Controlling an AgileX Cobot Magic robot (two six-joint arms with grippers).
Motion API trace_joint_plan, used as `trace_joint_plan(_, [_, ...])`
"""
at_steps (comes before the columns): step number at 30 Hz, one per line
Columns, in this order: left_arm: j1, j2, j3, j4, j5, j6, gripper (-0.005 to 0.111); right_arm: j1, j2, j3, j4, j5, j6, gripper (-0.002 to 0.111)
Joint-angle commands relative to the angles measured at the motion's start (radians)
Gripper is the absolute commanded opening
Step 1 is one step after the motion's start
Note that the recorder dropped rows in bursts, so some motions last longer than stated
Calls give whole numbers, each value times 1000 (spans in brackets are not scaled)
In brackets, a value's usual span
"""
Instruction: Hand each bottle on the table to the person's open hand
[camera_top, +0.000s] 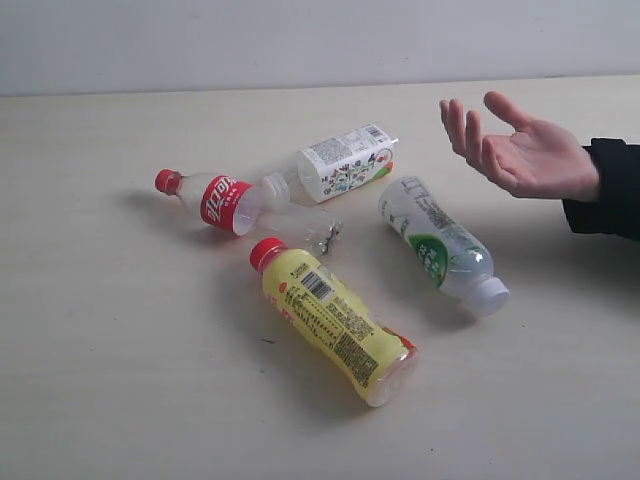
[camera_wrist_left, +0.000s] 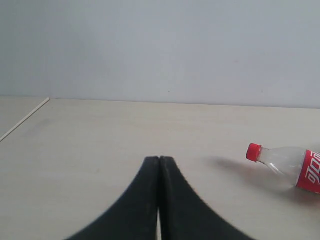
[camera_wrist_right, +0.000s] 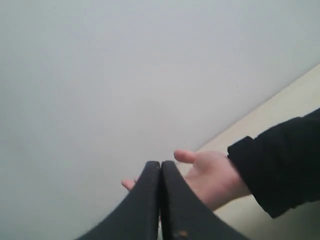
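On the pale beige wood-grain table (camera_top: 120, 380), four plastic bottles are lying: red-capped red-labelled clear bottle (camera_top: 225, 200), white-capped squarish bottle (camera_top: 345, 162), white-capped green-labelled bottle (camera_top: 440, 245) and red-capped yellow-labelled bottle (camera_top: 335, 320). The bare open hand (camera_top: 525, 150) is hovering nearby, fingers spread. In the left wrist view, the black left gripper (camera_wrist_left: 159, 162) is pressing together, empty. In the right wrist view, the black right gripper (camera_wrist_right: 160, 167) is doing likewise, facing the hand, apparently palm-up.

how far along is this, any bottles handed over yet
Nothing delivered yet. All four lie on the table: red-label bottle, yellow-label bottle, green-label bottle, squarish white bottle. The open hand is empty. In hand: nothing; left gripper and right gripper are both shut and empty. All four handovers remain.
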Motion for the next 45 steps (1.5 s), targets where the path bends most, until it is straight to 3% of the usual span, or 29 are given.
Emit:
trace_joint_plan(1, [-4, -5, 0, -9, 2, -1, 0, -6, -5, 4, 47, -103, -3, 0])
trace_joint_plan(5, [-4, -5, 0, -9, 2, -1, 0, -6, -5, 4, 51, -163, 1, 0])
trace_joint_plan(8, [-4, -5, 0, -9, 2, -1, 0, -6, -5, -45, 16, -110, -3, 0])
trace_joint_plan(12, [-4, -5, 0, -9, 2, -1, 0, -6, 26, -220, -121, -125, -4, 0])
trace_joint_plan(16, [-4, -5, 0, -9, 2, -1, 0, 10, 252, -446, -253, -28, -95, 0])
trace_joint_plan(23, [-4, -5, 0, -9, 2, -1, 0, 127, 700, -743, -260, 388, -391, 0])
trace_joint_plan(24, [-4, -5, 0, -9, 2, -1, 0, 170, 783, -806, -197, 489, -501, 0])
trace_joint_plan(28, [-4, -5, 0, -9, 2, -1, 0, 303, 1005, -890, -163, 695, -607, 0])
trace_joint_plan(37, [-4, -5, 0, -9, 2, -1, 0, 502, 1252, -947, -227, 831, -613, 8])
trace_joint_plan(45, [-4, -5, 0, -9, 2, -1, 0, 635, 1491, -1115, -243, 1001, -542, 10])
